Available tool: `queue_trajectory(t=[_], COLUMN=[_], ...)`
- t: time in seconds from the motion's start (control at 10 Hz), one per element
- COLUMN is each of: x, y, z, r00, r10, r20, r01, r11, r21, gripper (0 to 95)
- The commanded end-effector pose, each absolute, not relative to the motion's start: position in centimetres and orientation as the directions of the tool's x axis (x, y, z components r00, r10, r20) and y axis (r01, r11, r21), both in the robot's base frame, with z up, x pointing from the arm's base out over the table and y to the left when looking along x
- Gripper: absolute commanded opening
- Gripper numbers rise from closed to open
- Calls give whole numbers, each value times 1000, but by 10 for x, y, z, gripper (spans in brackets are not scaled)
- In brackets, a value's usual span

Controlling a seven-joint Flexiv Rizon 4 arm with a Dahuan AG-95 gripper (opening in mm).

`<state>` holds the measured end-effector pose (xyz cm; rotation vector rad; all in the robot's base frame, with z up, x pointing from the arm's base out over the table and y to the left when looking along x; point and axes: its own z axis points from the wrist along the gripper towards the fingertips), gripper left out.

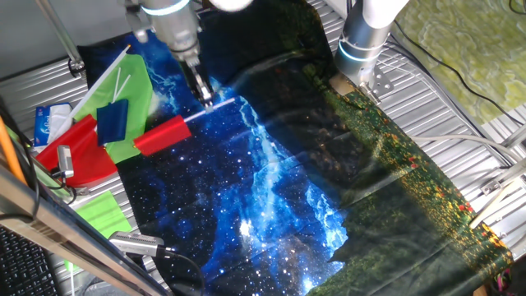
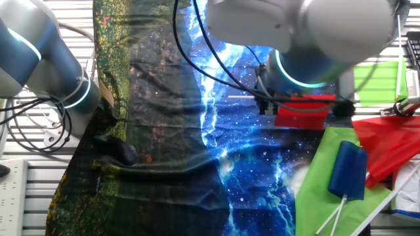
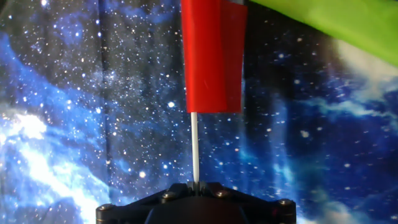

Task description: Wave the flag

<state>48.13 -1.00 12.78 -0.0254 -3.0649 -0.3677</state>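
On the bench [image 1: 427,90], ribbed metal draped with a starry blue galaxy cloth [image 1: 246,189]:

Item 1. Flag [image 1: 161,135]: small bright red cloth on a thin white stick. Lies low over the blue part of the cloth, red end toward the pile of other flags, stick end toward the pincer. The hand view shows the red cloth [image 3: 212,56] hanging straight, partly rolled, with the white stick running from its lower edge down into the pincer body. Whether the cloth touches the bench covering cannot be told.

Item 2. Pincer [image 1: 203,96]: clenched on the bare end of the white stick, fingers pointing down from the arm's wrist. In the other fixed view it is largely hidden behind the arm's grey housing; the red cloth [image 2: 303,112] and the white stick show beside it.

Item 3. Lime-green flag [image 1: 123,103]: large, spread flat just beside the red flag, white sticks lying across it.

Item 4. Dark blue flag [image 1: 112,122]: small, rolled, resting on the lime-green flag and the larger red flag.

Item 5. Larger red flag [image 1: 78,152]: at the bench edge, partly under the blue one.

Item 6. Second lime-green flag [image 1: 105,212]: near the front corner, apart from the pile.
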Motion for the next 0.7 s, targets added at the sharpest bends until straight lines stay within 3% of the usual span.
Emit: queue_trajectory(t=[0.1,0.6,0.7], x=[481,479,479], y=[-2,3,4], z=[121,112,111], r00=[-999,-999,-999], r10=[19,0,-1], r20=[46,42,41], r01=[29,10,10], r11=[971,969,968], r21=[238,245,249], gripper=[0,0,190])
